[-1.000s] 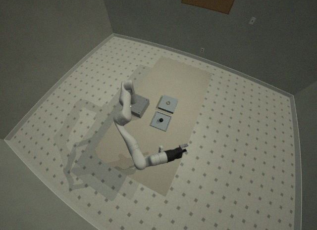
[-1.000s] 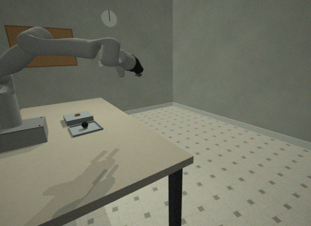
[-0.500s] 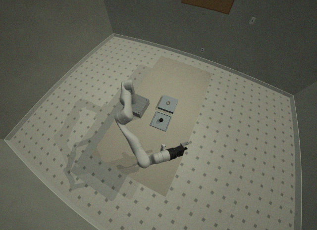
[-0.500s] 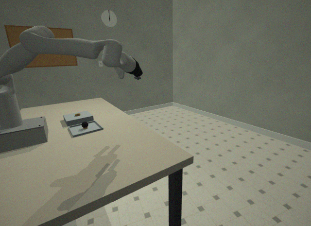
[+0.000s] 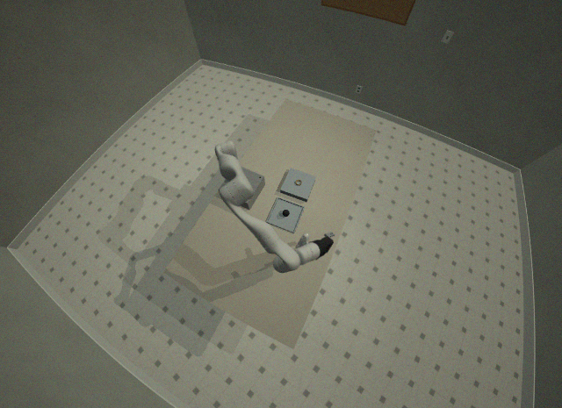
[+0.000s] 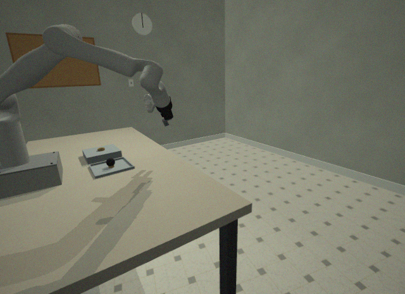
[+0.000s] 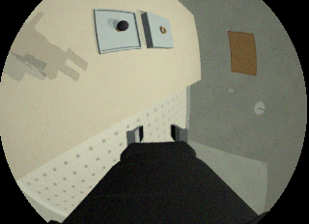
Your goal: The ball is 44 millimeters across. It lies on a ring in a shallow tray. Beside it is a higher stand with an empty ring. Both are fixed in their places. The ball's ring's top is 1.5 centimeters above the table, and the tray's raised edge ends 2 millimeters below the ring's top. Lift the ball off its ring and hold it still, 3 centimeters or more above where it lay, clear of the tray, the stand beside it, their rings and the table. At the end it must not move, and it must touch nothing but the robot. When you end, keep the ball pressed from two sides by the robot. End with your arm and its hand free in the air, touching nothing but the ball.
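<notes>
Table [image 6: 169,186] bears ball [image 6: 110,161]; open hand [image 6: 166,122] well apart.

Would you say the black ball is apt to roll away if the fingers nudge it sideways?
Probably: the ball is round and perches on a small ring. The tray has a low rim that might not stop it. The open gripper hangs far above.
</notes>
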Tool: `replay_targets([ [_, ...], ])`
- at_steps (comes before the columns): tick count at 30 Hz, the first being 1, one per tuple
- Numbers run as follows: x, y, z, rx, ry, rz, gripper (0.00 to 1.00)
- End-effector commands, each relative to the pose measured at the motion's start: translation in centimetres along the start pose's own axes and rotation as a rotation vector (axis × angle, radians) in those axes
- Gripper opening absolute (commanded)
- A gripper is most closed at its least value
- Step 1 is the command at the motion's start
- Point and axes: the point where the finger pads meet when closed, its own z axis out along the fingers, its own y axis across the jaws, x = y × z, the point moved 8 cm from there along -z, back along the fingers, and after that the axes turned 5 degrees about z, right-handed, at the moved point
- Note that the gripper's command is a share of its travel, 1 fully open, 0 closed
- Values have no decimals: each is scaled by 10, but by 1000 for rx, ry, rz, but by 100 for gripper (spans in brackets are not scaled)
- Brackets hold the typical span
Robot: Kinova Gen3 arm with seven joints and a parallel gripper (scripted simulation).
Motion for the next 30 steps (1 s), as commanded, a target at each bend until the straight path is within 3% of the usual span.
replay_targets([
  [1,37,27,46,118,87,-6,100],
  [4,76,26,70,238,155,-11,100],
  [6,76,26,70,238,155,-11,100],
  [10,129,22,87,398,227,-37,100],
  [15,189,15,88,573,286,-92,100],
  [19,229,11,79,682,312,-143,100],
  [21,245,10,74,725,321,-168,100],
  [23,245,10,74,725,321,-168,100],
  [30,285,6,56,820,336,-236,100],
])
